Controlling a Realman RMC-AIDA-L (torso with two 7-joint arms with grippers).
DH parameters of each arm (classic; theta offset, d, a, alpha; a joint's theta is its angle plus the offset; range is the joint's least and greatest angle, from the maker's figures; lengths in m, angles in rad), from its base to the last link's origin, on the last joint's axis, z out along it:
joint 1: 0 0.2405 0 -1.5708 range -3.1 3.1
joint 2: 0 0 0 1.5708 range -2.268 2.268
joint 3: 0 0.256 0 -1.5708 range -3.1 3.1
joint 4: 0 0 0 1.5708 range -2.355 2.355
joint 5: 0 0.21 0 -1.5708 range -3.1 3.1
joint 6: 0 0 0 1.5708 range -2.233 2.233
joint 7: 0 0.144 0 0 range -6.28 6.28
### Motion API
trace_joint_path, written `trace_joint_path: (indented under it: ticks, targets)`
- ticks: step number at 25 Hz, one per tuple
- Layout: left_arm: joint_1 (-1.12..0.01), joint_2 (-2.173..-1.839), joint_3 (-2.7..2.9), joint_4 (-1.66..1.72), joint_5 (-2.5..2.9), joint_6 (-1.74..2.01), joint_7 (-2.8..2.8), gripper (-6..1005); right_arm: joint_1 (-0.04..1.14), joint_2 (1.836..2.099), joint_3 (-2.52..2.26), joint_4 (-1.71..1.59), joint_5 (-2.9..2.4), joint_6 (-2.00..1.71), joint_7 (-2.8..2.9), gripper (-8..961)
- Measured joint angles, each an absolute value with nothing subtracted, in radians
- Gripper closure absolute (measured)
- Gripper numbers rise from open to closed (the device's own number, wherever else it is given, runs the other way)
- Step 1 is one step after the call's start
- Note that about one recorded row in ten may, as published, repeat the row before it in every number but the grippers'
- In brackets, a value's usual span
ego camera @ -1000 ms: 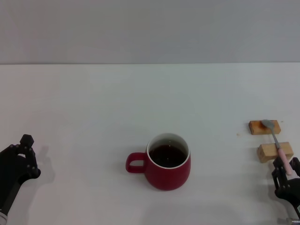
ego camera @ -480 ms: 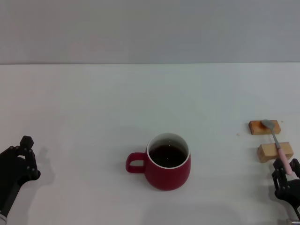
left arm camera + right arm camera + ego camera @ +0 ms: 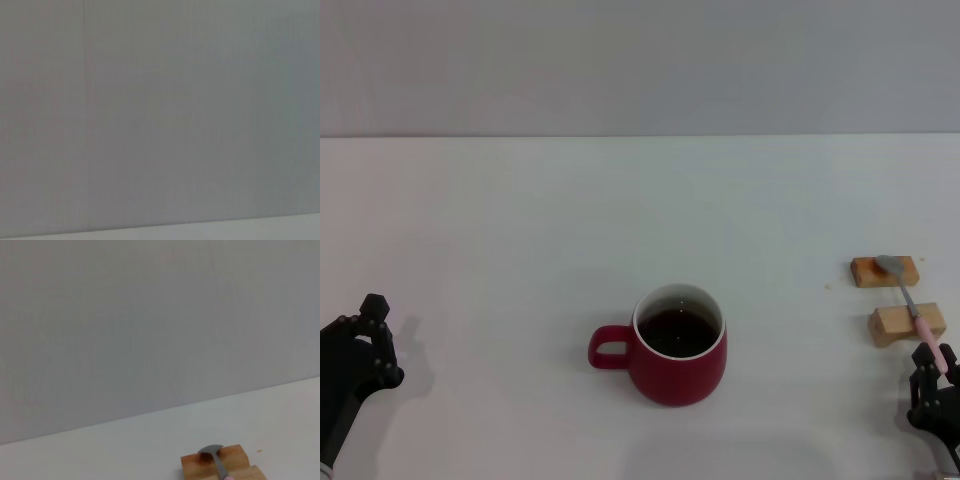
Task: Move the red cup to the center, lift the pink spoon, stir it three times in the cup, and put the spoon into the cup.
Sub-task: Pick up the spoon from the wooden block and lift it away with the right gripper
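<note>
The left gripper point(image 3: 365, 335) sits at the near left corner, fingers unreadable. The pot-bellied dark red ceramic cup point(image 3: 678, 345) stands mid-worktop. At the near right edge, the slim pink-handled metal spoon point(image 3: 910, 303) bridges two tan wooden blocks point(image 3: 907, 324); the right gripper point(image 3: 932, 375) should clamp squarely on its handle, grip unclear, then lift straight.

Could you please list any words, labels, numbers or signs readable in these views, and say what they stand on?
None: no text, label, brand, number or sign is readable on the red cup, the pink spoon, the two wooden blocks, the white table, or the wall.
</note>
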State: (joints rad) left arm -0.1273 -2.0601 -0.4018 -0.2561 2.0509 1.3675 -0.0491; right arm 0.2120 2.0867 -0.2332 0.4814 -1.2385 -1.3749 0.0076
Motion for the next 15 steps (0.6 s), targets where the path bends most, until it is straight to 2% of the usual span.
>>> trace_joint_path:
  ticks: [5,9,15]
  targets:
    - [-0.126,-2.06,-0.402,-0.256,2.051,1.373,-0.049,990,0.211,2.088,-0.233,0.482,-1.239,-1.378,0.008,769]
    - [-0.126,-2.06,-0.402,-0.256,2.051,1.373,-0.049,990,0.212,2.089,-0.233,0.481,-1.238,-1.384,0.001,864]
    - [-0.13,-2.06,-0.402,-0.256,2.051,1.373,-0.049,990,0.212,2.089,-0.223,0.476,-1.238,-1.385,-0.001,881]
